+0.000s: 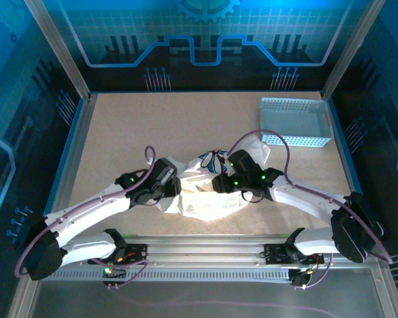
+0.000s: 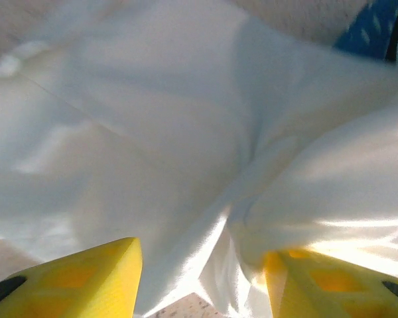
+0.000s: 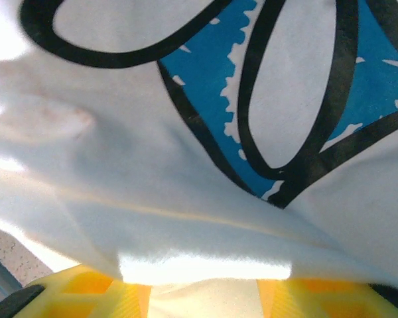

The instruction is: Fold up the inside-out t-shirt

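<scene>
The inside-out t-shirt (image 1: 202, 202) lies crumpled in a white heap near the table's front edge, its blue-and-black print (image 1: 209, 161) showing at the back. My left gripper (image 1: 174, 184) is moving above the heap's left side. In the left wrist view its yellow fingers (image 2: 86, 275) stand well apart, open (image 2: 202, 265), with a ridge of white cloth (image 2: 252, 199) rising between them and touching the right finger. My right gripper (image 1: 219, 182) is at the heap's right side. It is open (image 3: 199, 281), and a fold of cloth (image 3: 205, 265) lies over its fingertips below the large print (image 3: 205, 73).
A light blue-grey perforated basket (image 1: 296, 122) stands at the back right of the tan tabletop (image 1: 132, 132). Blue walls and metal posts enclose the table. A metal rail (image 1: 199, 248) runs along the front edge between the arm bases.
</scene>
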Tool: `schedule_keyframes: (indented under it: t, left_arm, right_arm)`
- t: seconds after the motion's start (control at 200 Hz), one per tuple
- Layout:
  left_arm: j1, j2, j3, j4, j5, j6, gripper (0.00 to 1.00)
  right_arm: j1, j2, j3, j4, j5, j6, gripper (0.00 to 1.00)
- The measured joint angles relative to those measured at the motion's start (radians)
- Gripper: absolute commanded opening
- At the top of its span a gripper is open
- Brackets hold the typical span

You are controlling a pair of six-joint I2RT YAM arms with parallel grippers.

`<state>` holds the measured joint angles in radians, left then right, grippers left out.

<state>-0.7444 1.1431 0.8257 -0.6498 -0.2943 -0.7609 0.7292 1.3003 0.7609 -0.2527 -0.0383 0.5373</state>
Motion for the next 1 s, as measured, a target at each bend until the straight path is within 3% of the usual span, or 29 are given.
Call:
schedule_keyframes:
  t: [0.19,0.41,0.7,1.0]
  left_arm:
    - [-0.166,0.047,0.268,-0.207,-0.131,-0.004,0.57]
    - [-0.299,0.306,0.445,-0.346,-0.166,-0.073,0.56]
    - [-0.323,0.520,0.503,-0.373,-0.163,-0.156,0.57]
    - [-0.323,0.662,0.579,-0.408,-0.204,-0.180,0.54]
  right_arm:
    - [0.004,-0.051,0.000,0.000,0.005,-0.003,0.47]
    - [0.005,-0.146,-0.015,-0.005,0.059,0.005,0.50]
    - [-0.020,-0.327,-0.074,-0.079,0.179,0.025,0.55]
    - [-0.045,-0.392,-0.120,-0.113,0.193,0.033,0.55]
